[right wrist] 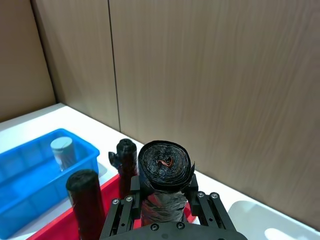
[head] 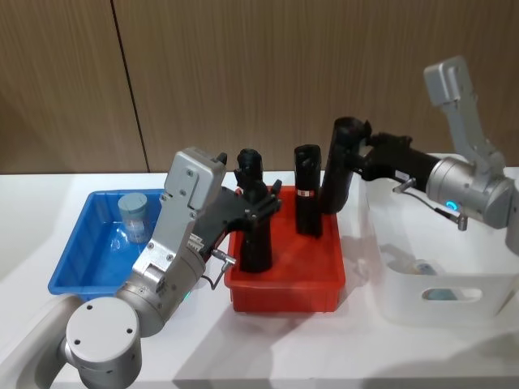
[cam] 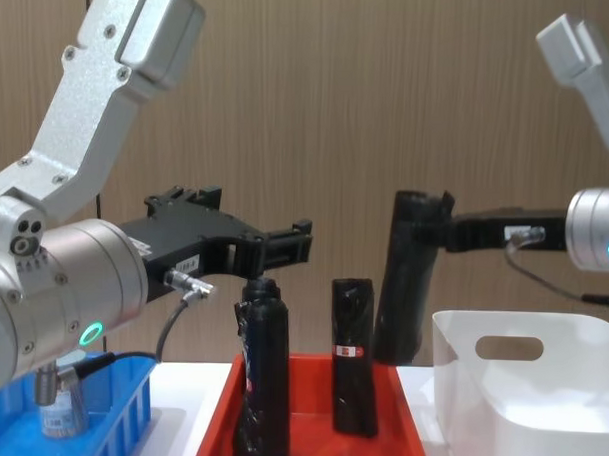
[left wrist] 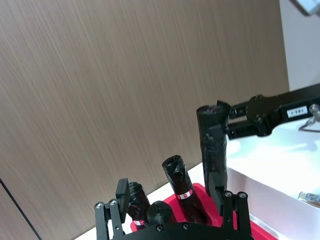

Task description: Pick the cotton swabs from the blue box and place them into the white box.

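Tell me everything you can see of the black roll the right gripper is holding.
The black roll is a tall cylinder of what looks like tightly wound, crinkled black plastic film; the right wrist view shows spiral layers and a reddish core at its top end. The right gripper is shut on its upper part. It leans slightly, its foot at the right rear corner of the red tray, beside the white box.

A smooth white tabletop (head: 32, 203) carries three containers side by side: a bright blue plastic basket (head: 77, 243), a red plastic tray (head: 324, 279), a glossy white plastic bin (head: 430, 304)
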Controlling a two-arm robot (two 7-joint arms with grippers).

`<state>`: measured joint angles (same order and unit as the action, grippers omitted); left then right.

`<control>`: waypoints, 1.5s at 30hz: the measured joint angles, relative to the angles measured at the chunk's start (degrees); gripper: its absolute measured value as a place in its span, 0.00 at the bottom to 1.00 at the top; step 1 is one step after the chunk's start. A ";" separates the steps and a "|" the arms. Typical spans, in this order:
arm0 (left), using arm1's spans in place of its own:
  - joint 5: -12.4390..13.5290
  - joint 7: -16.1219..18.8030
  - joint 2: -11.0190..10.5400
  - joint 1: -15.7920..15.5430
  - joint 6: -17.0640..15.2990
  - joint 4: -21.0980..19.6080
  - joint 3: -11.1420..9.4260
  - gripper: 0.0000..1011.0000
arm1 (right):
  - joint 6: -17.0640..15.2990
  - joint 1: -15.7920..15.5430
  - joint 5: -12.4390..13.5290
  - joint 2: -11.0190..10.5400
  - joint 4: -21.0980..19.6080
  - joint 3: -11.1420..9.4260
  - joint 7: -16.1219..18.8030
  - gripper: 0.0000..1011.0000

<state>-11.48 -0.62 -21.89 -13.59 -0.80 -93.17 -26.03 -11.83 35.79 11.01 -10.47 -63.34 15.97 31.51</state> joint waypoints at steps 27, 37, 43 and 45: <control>0.00 0.00 0.00 0.00 0.00 0.00 0.00 0.99 | -2.57 -5.72 3.22 -6.55 -13.29 -5.77 -3.25 0.51; 0.00 0.00 0.00 0.00 0.00 0.00 0.00 0.99 | -3.09 -11.34 5.16 -9.41 -18.05 -7.70 -5.53 0.51; 0.00 0.00 0.00 0.00 0.00 0.00 0.00 0.99 | -3.27 -14.69 6.30 -10.57 -20.02 -8.32 -6.75 0.51; 0.00 0.00 0.00 0.00 0.00 0.00 0.00 0.99 | -3.32 -15.77 6.64 -10.86 -20.61 -8.39 -7.10 0.51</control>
<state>-11.48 -0.62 -21.89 -13.59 -0.80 -93.17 -26.02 -15.15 20.02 17.64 -21.33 -83.95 7.57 24.40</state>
